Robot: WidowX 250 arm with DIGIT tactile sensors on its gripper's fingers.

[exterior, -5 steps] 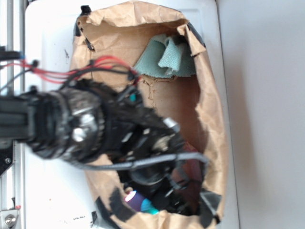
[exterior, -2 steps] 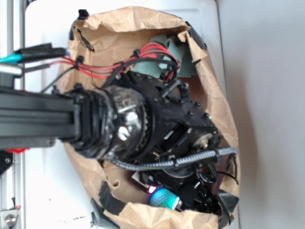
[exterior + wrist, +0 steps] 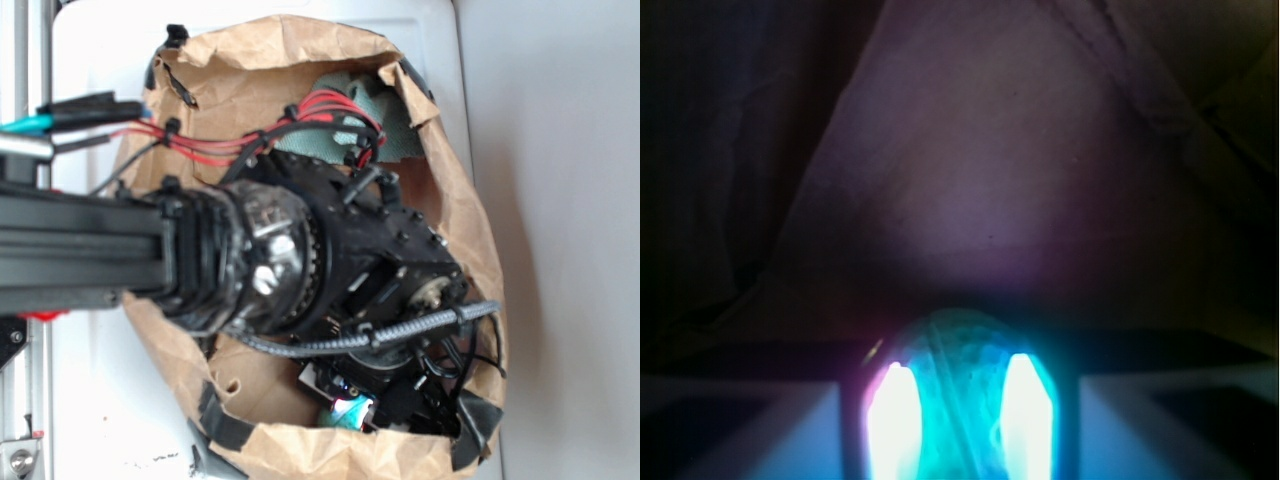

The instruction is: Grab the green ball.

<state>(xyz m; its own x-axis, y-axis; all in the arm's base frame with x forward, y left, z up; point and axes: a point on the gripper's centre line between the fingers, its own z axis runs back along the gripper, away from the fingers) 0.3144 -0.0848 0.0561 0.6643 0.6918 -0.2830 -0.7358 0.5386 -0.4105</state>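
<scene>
Green ball (image 3: 958, 395) sits dead centre between my gripper (image 3: 958, 430) fingers — apparently pinched, though I can't tell for sure.

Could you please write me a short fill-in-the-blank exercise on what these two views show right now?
1. The arm reaches down into a brown ____ bag.
2. The cloth at the bag's far end is pale ____.
3. In the wrist view, the ball sits at the ____ edge of the picture.
4. The wires along the arm are black and ____.

Answers: paper; green; bottom; red

Crumpled matt brown paper bag (image 3: 455, 215); woven cloth (image 3: 395, 120).
</scene>
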